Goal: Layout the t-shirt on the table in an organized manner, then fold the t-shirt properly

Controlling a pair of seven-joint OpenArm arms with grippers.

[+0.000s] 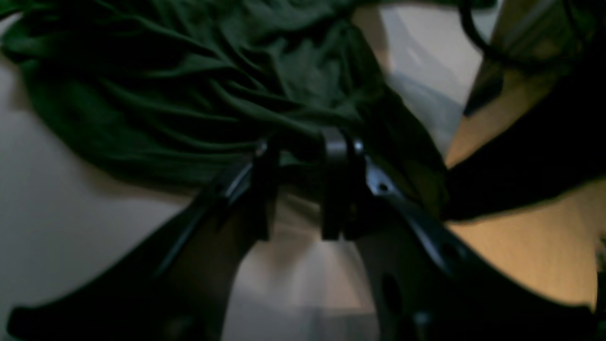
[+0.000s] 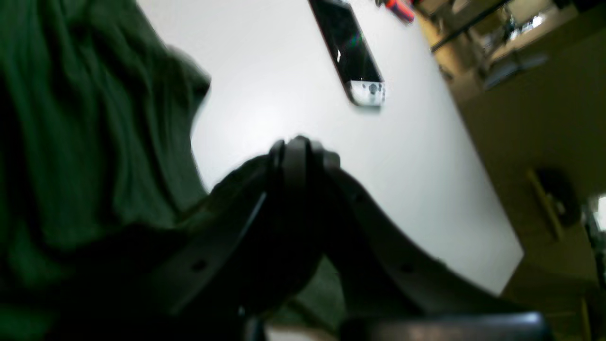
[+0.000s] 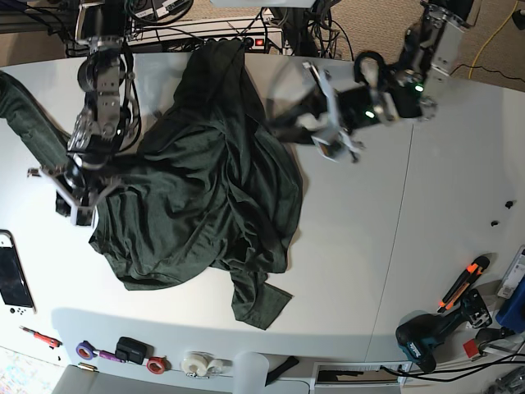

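We look down on the table (image 3: 426, 246), white and wide, with a thin dark seam crossing its right part in the base view. Spread over its middle and left lies the t-shirt (image 3: 205, 197), dark green, rumpled and unfolded, one sleeve pointing toward the near edge and a strip of cloth trailing off toward the far left corner.

Our right gripper (image 3: 75, 205), on the left in the base view, sits at the shirt's left edge; its wrist view shows the jaws pressed together with green cloth bunched just beside and beneath them, so it seems to pinch the fabric, though blur keeps us from being sure. Our left gripper (image 3: 305, 123) is at the shirt's upper right edge, jaws part-way apart with nothing between the fingers (image 1: 335, 180).

Near the right front corner lies a black-and-teal drill (image 3: 426, 336), beside it an orange-handled cutter (image 3: 463, 279). At the left edge rests a handheld game console (image 3: 15, 283). Small tape rolls (image 3: 152, 361) line the near edge.
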